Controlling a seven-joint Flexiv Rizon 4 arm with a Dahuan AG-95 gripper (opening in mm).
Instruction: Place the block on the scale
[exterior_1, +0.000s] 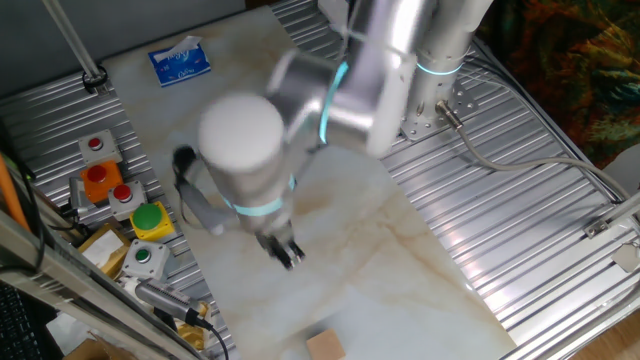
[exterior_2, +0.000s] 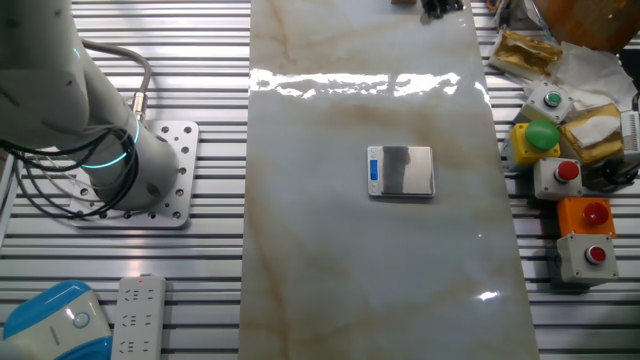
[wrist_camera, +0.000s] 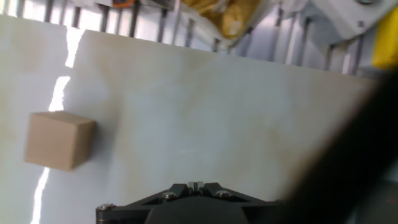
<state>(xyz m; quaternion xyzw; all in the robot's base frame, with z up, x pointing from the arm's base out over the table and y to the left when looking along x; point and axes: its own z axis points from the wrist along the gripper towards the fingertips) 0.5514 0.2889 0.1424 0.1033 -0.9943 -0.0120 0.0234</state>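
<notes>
The block (exterior_1: 326, 345) is a small tan wooden cube on the marble tabletop at the near edge of one fixed view. In the hand view it (wrist_camera: 59, 140) lies at the left, well left of my fingertips. My gripper (exterior_1: 288, 255) hangs over the tabletop, above and to one side of the block, with its jaws together and nothing between them (wrist_camera: 195, 185). The scale (exterior_2: 401, 171), a grey plate with a blue strip on its left edge, lies bare at the middle of the tabletop in the other fixed view. My arm hides it in the first fixed view.
A blue-and-white printed box (exterior_1: 180, 62) lies at the far left corner. Button boxes (exterior_1: 110, 185) with red and green buttons and yellowish cardboard (exterior_1: 105, 250) line the left side. The arm base (exterior_2: 120, 170) and a power strip (exterior_2: 138, 315) sit on the ribbed metal.
</notes>
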